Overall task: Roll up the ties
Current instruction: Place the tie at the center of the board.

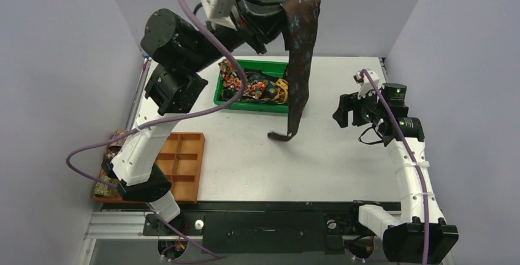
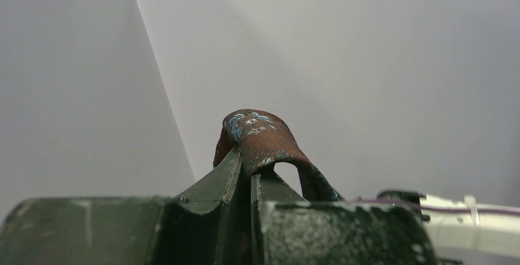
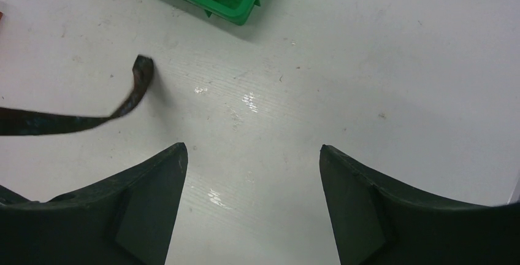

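We see the left gripper [image 2: 248, 176] clamped on a fold of brown tie [image 2: 262, 137] with pale blue flecks, arching above the closed jaws against a plain grey wall [image 2: 380, 56].

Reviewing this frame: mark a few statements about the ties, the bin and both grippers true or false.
1. The left gripper is shut on the dark tie. True.
2. The dark tie is already rolled up. False: it hangs unrolled from the raised left gripper, its tail curling down by the table.
3. The right gripper grips the tie's tail. False: it is open, empty and apart from the tie.
4. The green bin holds other ties. True.
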Controlling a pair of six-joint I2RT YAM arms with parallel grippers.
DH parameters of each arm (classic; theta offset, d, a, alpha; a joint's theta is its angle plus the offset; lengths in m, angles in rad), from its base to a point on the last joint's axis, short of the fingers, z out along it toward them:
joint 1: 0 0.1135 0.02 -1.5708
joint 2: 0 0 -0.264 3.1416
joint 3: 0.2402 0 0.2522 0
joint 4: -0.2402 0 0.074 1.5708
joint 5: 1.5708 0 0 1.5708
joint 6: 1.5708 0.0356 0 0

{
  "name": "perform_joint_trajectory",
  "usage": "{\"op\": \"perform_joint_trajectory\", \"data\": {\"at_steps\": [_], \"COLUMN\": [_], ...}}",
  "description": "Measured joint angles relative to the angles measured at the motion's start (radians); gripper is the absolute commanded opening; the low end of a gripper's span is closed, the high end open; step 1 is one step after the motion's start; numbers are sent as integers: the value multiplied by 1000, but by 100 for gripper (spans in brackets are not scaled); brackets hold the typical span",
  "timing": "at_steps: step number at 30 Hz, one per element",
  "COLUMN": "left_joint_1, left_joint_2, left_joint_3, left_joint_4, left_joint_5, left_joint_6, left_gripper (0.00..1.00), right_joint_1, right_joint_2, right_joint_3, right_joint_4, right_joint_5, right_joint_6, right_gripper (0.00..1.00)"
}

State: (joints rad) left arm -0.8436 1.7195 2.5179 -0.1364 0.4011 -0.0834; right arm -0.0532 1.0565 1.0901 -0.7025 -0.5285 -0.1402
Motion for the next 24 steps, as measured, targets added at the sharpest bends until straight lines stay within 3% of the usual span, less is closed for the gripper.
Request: {"op": "perform_joint_trajectory", "data": {"at_steps": [6,12,16,19,24], "left_joint_1": [-15,-5,6,49,180], "left_joint_2": [-89,-196,-197,-145,6], "left_joint_3": [-278,-721,-918,-971,-961], "left_joint_4": [-178,-389,-553,-679,-771], "left_joint_5": [-55,-158,-215,-174,49], "left_joint_6": [96,132,161,181,180], "left_gripper": [0,0,0,0,0], "right_joint_1": [-12,-10,19,69,179], "right_joint_2": [-10,-38,-29,-11,16], "right_joint_3": [35,75,75,68,6], "right_joint_4": [-58,-130,-209,-251,-272], "right_joint_5": [-1,-21,-12,8,41], "right_joint_6": [-11,-43,-97,-136,-175], "right_gripper": [74,74,74,74,75]}}
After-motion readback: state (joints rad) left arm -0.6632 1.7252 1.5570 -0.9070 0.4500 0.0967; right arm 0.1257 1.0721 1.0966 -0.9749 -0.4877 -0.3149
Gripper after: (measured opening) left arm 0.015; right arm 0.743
